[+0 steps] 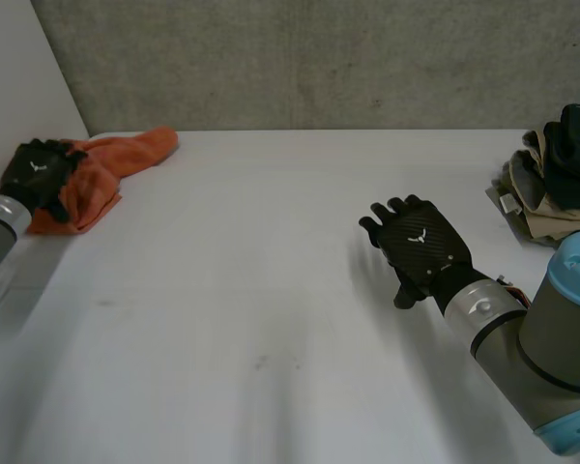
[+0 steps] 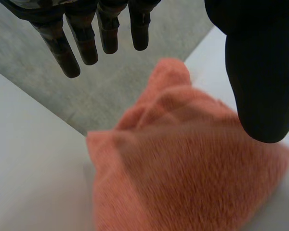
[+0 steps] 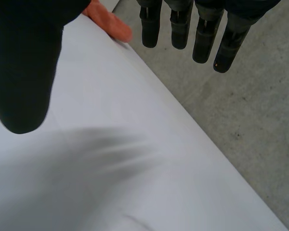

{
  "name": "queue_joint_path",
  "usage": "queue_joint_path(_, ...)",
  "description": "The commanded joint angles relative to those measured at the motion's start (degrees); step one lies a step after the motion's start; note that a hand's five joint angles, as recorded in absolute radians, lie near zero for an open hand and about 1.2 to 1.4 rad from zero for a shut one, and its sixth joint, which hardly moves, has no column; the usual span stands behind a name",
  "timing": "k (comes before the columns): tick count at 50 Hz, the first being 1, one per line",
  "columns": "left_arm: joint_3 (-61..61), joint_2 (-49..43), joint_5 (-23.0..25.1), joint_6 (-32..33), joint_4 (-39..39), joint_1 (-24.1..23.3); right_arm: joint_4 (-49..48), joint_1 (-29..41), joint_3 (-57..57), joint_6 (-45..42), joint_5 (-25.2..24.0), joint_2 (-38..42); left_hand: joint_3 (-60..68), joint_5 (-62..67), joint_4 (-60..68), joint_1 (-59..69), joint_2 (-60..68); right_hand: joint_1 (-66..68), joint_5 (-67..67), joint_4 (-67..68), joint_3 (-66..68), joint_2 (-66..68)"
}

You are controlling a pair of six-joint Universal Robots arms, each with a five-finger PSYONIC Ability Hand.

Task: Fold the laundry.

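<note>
**A:** Closest thing is the right arm (image 1: 551, 338), coming in at the near right corner. Under it is the white table (image 1: 271, 319), mostly bare. So what step are we even on?

**B:** Very start, I'd say. At the far right edge there's a pile of clothes (image 1: 551, 174), dark and beige stuff stacked up, well apart from both hands. The piece being worked on looks like the orange towel (image 1: 101, 169). It's bunched up at the far left corner of the table, not spread out at all.

**A:** And the hands?

**B:** The right hand (image 1: 420, 246) hovers over bare table, right of the middle. Its fingers are straight with the thumb out to the side, and it's holding nothing. The left hand (image 1: 37, 174) is over the left end of the towel. From its wrist camera the fingers are straight and stick out past the cloth, with the thumb apart, so no grip. Can't tell if the palm actually touches the towel.

**A:** Next move?

**B:** My guess is the left hand has to close its fingers and thumb on a fold of the towel and drag it toward the middle, where there's room. It's a crumpled heap, so finding a real edge or corner is the tricky bit. Then the right hand needs to come across and take another corner, so the two can pull it flat before any folding.
</note>
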Motion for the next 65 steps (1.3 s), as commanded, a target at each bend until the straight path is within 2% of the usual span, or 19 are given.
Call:
queue_joint_path(1, 10.65, -9.62, -0.81, 0.72, 0.05, -0.11, -0.02, -0.44, 1.87, 0.80, 0.04, -0.30, 2.59, 2.04, 2.81, 2.55, 3.05, -1.26, -3.09, -3.44, -2.15, -2.77)
queue_joint_path(7, 16.72, -14.64, -1.69, 0.81, 0.06, -0.11, -0.02, -0.97, 3.01, 0.80, 0.30, -0.22, 15.37, 14.82, 15.59, 15.32, 15.83, -1.26, -3.09, -3.44, -2.15, -2.77)
queue_joint_path(10, 19.10, -16.49, -1.69, 0.81, 0.05, -0.19, -0.02, -2.02, 3.71, 0.80, 0.39, -0.22, 34.32, 33.77, 34.54, 34.28, 34.78, -1.26, -3.09, -3.44, -2.15, -2.77)
queue_joint_path(11, 19.19, -16.49, -1.86, 0.81, 0.23, -0.19, -0.02, -2.28, 3.80, 0.71, 0.48, -0.22, 52.55, 52.00, 52.77, 52.51, 53.01, -1.26, -3.09, -3.44, -2.15, -2.77)
queue_joint_path(13, 19.11, -16.40, -1.95, 0.81, 0.32, -0.28, -0.02, -2.55, 3.89, 0.71, 0.48, -0.22, 67.95, 67.40, 68.17, 67.91, 68.41, -1.26, -3.09, -3.44, -2.15, -2.77)
queue_joint_path(18, 15.43, -11.50, -3.09, 0.98, 1.02, -2.91, -0.02, -3.51, 4.06, 0.71, 0.56, -0.22, 68.02, 67.47, 68.24, 67.97, 68.48, -1.26, -3.09, -3.44, -2.15, -2.77)
queue_joint_path(25, -4.25, 8.01, -5.12, -3.31, 6.82, -9.41, -0.20, -3.78, 3.98, 0.71, 0.65, -0.74, 68.02, 67.47, 68.24, 67.97, 68.48, -1.26, -3.09, -3.44, -2.15, -2.77)
queue_joint_path(33, -27.72, 29.99, -3.89, -19.91, 8.14, -24.26, -0.55, -5.71, 3.71, 0.89, 2.58, -2.06, 68.02, 67.47, 68.24, 67.97, 68.48, -1.26, -3.09, -3.44, -2.15, -2.77)
queue_joint_path(37, -37.74, 36.41, 1.11, -28.01, 8.23, -33.49, -0.55, -7.03, 3.36, 0.89, 3.99, -2.59, 68.02, 67.47, 68.24, 67.97, 68.48, -1.26, -3.09, -3.44, -2.15, -2.77)
queue_joint_path(38, -40.72, 37.29, 3.82, -30.28, 8.32, -37.33, -0.64, -7.38, 3.27, 0.89, 4.25, -2.59, 68.02, 67.47, 68.24, 67.97, 68.48, -1.26, -3.09, -3.44, -2.15, -2.77)
queue_joint_path(40, -43.11, 37.39, 6.56, -31.62, 8.49, -40.87, -0.64, -7.47, 3.10, 0.89, 4.34, -2.59, 68.02, 67.47, 68.24, 67.97, 68.48, -1.26, -3.09, -3.44, -2.15, -2.77)
queue_joint_path(41, -43.91, 37.47, 7.53, -31.71, 8.84, -42.45, -0.64, -7.47, 3.01, 0.89, 4.34, -2.59, 57.05, 56.50, 57.27, 57.01, 57.51, -1.26, -3.09, -3.44, -2.15, -2.77)
queue_joint_path(42, -44.70, 37.65, 8.84, -31.54, 9.10, -44.82, -0.64, -7.56, 2.75, 0.89, 4.43, -2.59, 16.64, 16.09, 16.86, 16.60, 17.10, -1.26, -3.09, -3.44, -2.15, -2.77)
queue_joint_path(43, -44.79, 37.65, 9.20, -31.28, 9.02, -45.71, -0.46, -7.65, 2.57, 0.89, 4.52, -2.59, -1.98, -2.53, -1.76, -2.03, -1.52, -1.26, -3.09, -3.44, -2.15, -2.77)
queue_joint_path(49, -42.95, 38.09, 7.45, -29.52, 8.93, -44.59, -0.11, -7.56, 1.61, 1.06, 4.52, -2.59, -1.98, -2.53, -1.76, -2.03, -1.52, -1.26, -3.09, -3.44, -2.15, -2.77)
queue_joint_path(54, -40.58, 38.18, 2.46, -28.81, 8.23, -36.86, 0.33, -7.56, 0.20, 1.94, 4.43, -2.76, -1.98, -2.53, -1.76, -2.03, -1.52, -1.26, -3.09, -3.44, -2.15, -2.77)
queue_joint_path(56, -40.40, 38.18, 0.69, -28.72, 8.05, -35.88, 1.38, -7.65, -0.24, 2.56, 4.17, -3.11, -1.98, -2.53, -1.76, -2.03, -1.52, -1.26, -3.09, -3.44, -2.15, -2.77)
queue_joint_path(59, -39.96, 38.18, -2.47, -28.64, 7.96, -35.18, 7.17, -7.73, -1.91, 3.17, 3.82, -5.13, -1.94, -2.49, -1.72, -1.98, -1.48, -1.26, -3.09, -3.44, -2.15, -2.77)
queue_joint_path(65, -37.24, 36.34, -3.19, -27.85, 7.00, -34.39, 24.63, -7.73, -6.82, 3.70, 2.33, -7.60, 0.25, -0.30, 0.47, 0.20, 0.71, -1.26, -3.09, -3.44, -2.15, -2.77)
